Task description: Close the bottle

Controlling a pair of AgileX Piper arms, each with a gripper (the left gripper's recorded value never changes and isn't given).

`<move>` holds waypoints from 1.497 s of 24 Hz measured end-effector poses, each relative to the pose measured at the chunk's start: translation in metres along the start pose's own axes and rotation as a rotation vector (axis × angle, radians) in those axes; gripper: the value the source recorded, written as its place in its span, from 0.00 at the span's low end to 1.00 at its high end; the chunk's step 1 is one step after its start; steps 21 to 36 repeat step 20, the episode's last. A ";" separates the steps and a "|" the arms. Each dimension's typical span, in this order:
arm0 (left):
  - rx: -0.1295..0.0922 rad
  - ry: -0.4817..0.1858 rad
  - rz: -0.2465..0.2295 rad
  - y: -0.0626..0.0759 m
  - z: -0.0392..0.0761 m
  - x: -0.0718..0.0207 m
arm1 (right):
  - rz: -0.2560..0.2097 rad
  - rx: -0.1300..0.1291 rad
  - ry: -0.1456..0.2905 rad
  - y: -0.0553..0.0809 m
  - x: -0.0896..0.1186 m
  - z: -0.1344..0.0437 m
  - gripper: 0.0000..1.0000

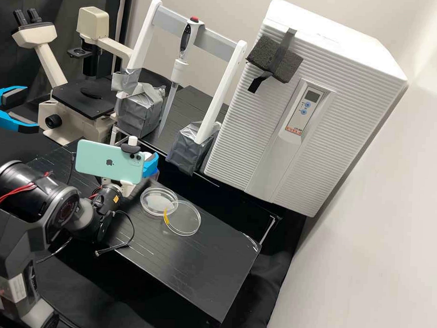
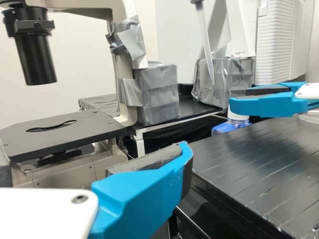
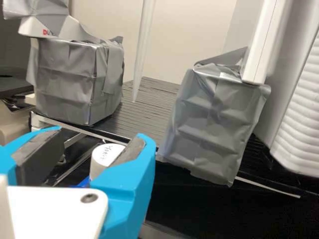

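So the bottle is the little blue one standing on the black counter, near the edge facing the microscope and not far from the tape-wrapped blocks that weigh down the pipette stand. Its pale cap sits on top, with a bit of blue body showing under it. Can't tell if it's threaded down or just resting there.

The right tool straddles that cap from the side, fingers level with it, which makes sense if the plan is to pinch and twist. It isn't clenched though. One pad looks right up against the cap, and there's a dark gap on the other side. I'd call it released, lined up for the grab rather than gripping. In the left wrist view one of its fingers passes in front of the bottle's cap.

The left tool hangs well off to the side by the microscope, spread wide, holding nothing. My guess is it's parked out of the way. But nothing braces the bottle, so a twist could just spin or tip it.

Further out there's a mint phone clamped up near the right arm. Two clear petri dishes sit touching each other mid-counter, apart from the bottle, and the pipette hangs on its stand behind.
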 end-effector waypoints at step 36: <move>0.005 0.033 0.053 0.010 0.001 -0.0031 | 0.174 0.060 0.105 0.023 -0.035 -0.012 1.00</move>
